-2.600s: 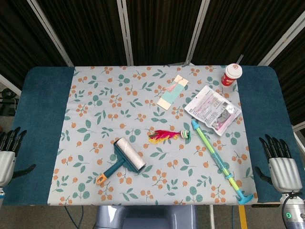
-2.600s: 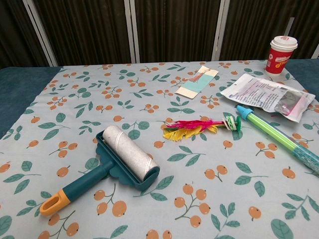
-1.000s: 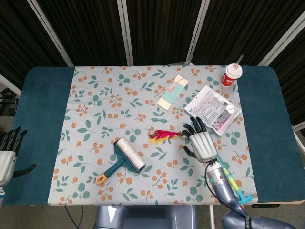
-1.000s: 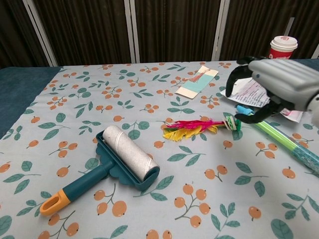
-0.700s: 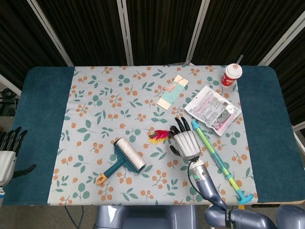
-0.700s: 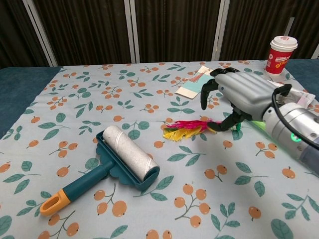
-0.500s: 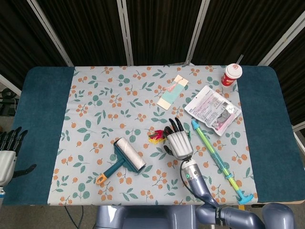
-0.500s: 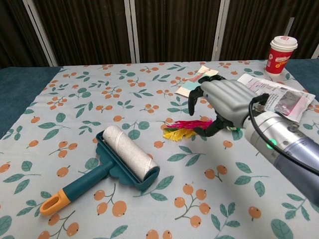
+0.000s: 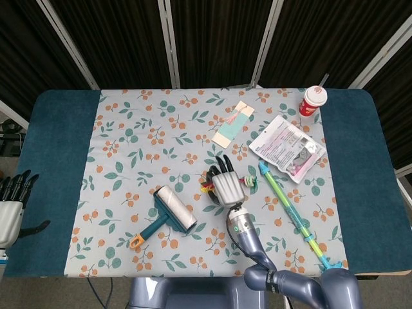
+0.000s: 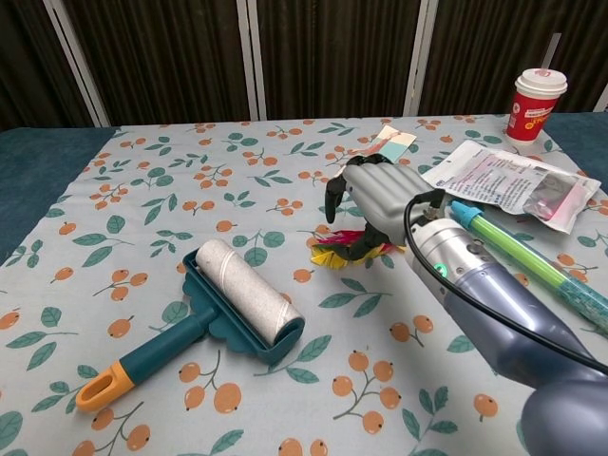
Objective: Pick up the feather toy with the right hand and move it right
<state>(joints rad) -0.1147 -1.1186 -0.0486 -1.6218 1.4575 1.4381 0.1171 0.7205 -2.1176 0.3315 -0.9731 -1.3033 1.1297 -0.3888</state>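
The feather toy lies on the floral cloth at mid-table, pink and yellow feathers pointing left, its green ringed end to the right. My right hand hovers directly over its middle and hides the shaft. In the chest view the right hand arches over the feather toy, fingers apart and curved down, thumb low beside the feathers; no grip shows. My left hand stays off the table's left front corner, fingers spread, holding nothing.
A teal lint roller lies left of the toy. A long green-blue tube lies to the right, with a plastic packet and a red cup beyond it. A bookmark lies behind.
My right hand has come in from the table's right edge and swept left across the tube, and now sits over the feather toy. The toy has not moved.
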